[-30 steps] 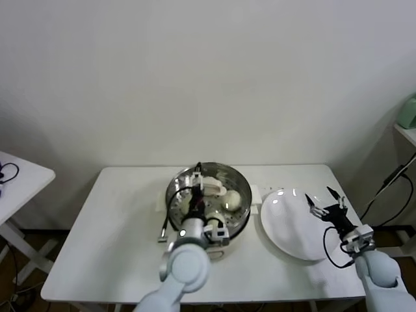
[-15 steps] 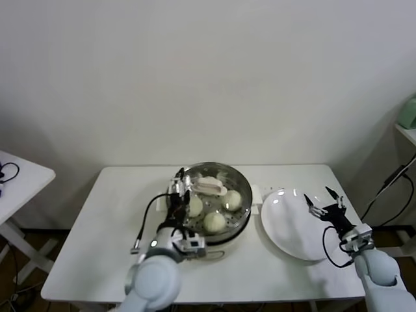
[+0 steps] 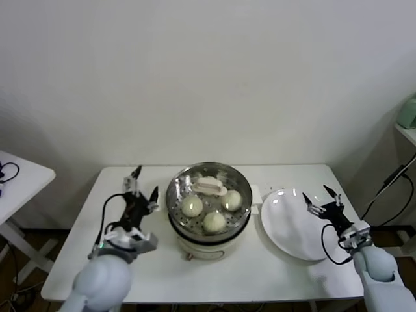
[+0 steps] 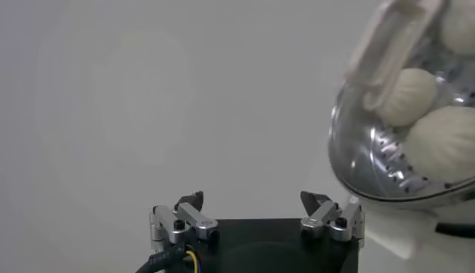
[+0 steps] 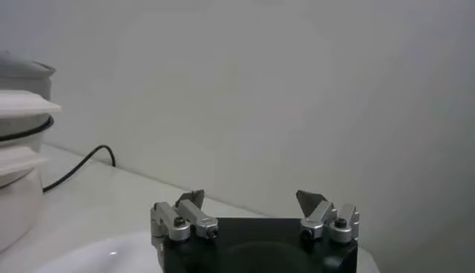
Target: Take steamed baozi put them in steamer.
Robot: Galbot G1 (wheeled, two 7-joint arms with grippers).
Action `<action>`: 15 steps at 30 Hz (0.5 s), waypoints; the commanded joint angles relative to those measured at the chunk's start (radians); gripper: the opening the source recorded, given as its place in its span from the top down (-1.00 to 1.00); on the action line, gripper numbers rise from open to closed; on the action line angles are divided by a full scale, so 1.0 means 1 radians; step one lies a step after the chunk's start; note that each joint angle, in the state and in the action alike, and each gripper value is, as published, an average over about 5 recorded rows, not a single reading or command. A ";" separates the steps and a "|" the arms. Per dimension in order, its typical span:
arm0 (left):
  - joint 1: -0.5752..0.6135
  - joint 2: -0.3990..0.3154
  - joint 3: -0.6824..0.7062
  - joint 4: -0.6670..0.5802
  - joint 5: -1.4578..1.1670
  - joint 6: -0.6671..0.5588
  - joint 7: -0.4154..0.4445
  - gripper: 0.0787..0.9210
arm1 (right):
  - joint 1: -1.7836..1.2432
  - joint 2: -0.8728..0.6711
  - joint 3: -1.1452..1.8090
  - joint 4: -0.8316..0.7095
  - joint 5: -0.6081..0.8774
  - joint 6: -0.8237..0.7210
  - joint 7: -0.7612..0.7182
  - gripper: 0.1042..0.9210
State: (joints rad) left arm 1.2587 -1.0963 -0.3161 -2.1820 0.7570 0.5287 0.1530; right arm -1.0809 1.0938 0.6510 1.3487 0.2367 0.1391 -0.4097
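Note:
The steel steamer [image 3: 177,203] stands on its white pot base at the table's middle. Inside lie three round cream baozi [image 3: 192,207], under a clear lid with a pale handle. My left gripper [image 3: 142,188] is open and empty, over the table just left of the steamer. In the left wrist view the steamer [image 4: 364,148] with baozi [image 4: 404,96] shows off to one side of my open left gripper [image 4: 257,200]. My right gripper [image 3: 321,200] is open and empty over the white plate [image 3: 286,227]; it also shows in the right wrist view [image 5: 252,199].
The white plate lies right of the steamer and holds nothing. A black cable [image 5: 78,167] runs along the table behind the pot base [image 5: 18,178]. A second white table [image 3: 16,179] stands at the far left.
My left gripper has drawn away from above the steamer and moved left, now off its rim over the table. All the baozi stay inside. The right arm has not moved.

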 commanded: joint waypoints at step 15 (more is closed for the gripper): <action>0.169 -0.195 -0.383 0.209 -0.998 -0.444 -0.285 -0.77 | 0.016 0.007 -0.075 0.051 0.020 -0.019 0.095 -0.76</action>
State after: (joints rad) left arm 1.3763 -1.1698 -0.5961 -2.0603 0.0046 0.2650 -0.0679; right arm -1.0633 1.0948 0.6056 1.3633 0.2557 0.1389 -0.3728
